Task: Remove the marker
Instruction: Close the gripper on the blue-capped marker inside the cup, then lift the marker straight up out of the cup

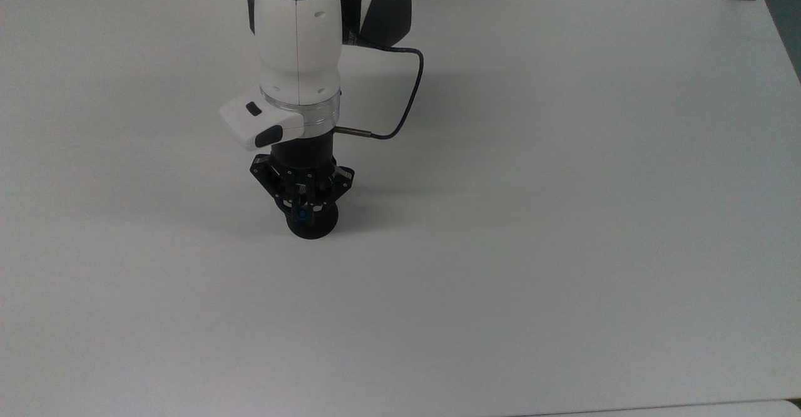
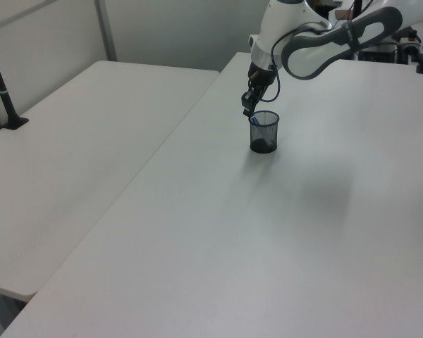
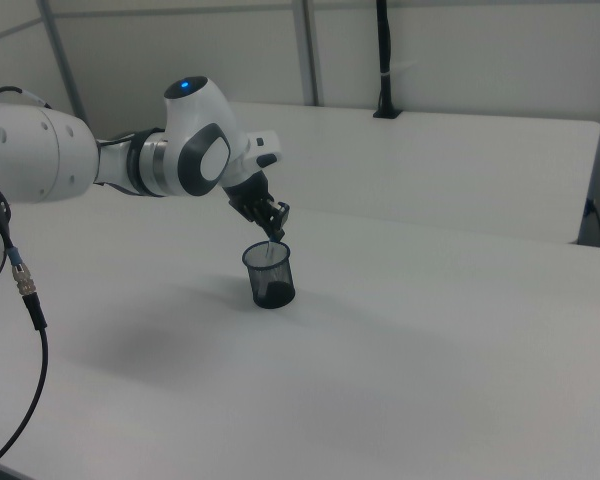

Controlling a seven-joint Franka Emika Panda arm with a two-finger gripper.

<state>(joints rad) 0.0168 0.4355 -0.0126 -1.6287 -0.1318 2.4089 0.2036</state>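
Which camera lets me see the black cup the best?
The right view: the black mesh cup stands clear below the end effector. The left view shows it smaller; in the top view the end effector covers much of it.

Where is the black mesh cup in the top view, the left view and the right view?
Top view: black mesh cup left of centre, partly under the tool.
Left view: cup upper middle, right of centre, below the arm's tip.
Right view: cup just left of centre.
Shared landmark: the marker, its blue end poking from the cup's mouth.
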